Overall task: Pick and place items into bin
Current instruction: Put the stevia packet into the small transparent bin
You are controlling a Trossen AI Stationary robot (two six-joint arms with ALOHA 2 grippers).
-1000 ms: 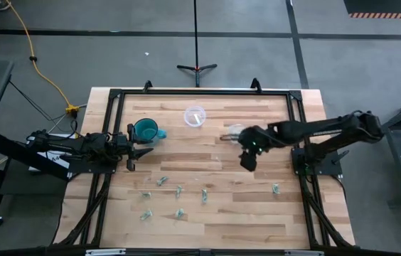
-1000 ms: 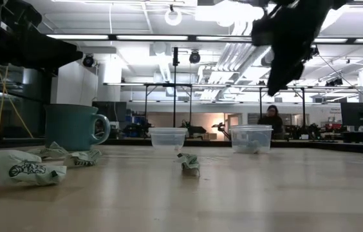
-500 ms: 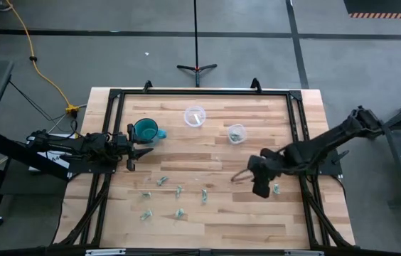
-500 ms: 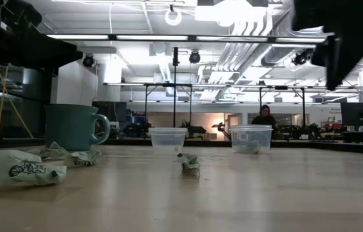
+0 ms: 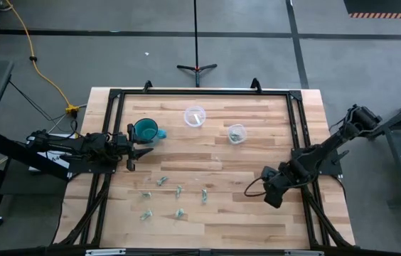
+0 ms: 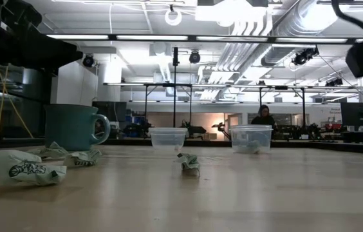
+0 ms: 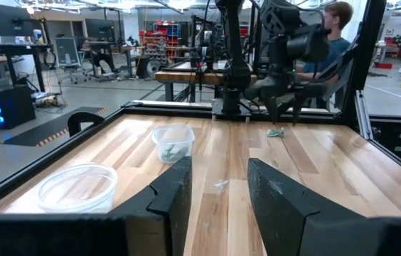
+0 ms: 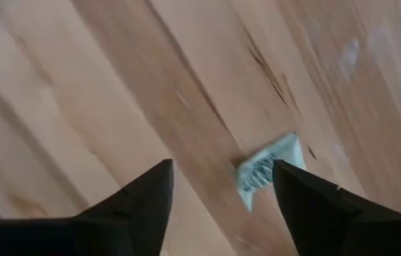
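Note:
Several tiny pale green-and-whitish pieces [image 5: 179, 190] lie flat on the wooden table's near left part. One more piece [image 8: 268, 171] lies alone at the right and also shows in the left wrist view [image 7: 276, 132]. My right gripper [image 8: 222, 171] is open and points down just above this piece, which lies close by one finger; in the high view my right gripper [image 5: 271, 193] hides it. My left gripper [image 5: 140, 151] is open and empty at the table's left side, next to a teal mug [image 5: 146, 131].
Two clear plastic tubs stand toward the far side: an empty-looking tub [image 5: 195, 116] and a tub with green pieces in it [image 5: 237, 134]. A black frame [image 5: 200, 92] runs round the table. A person sits in the room beyond [image 6: 262, 118].
My right gripper has gone from beside the tub with green pieces toward the table's near and right edges and down, and now stands over the lone piece at the right. The pieces and tubs have stayed where they were.

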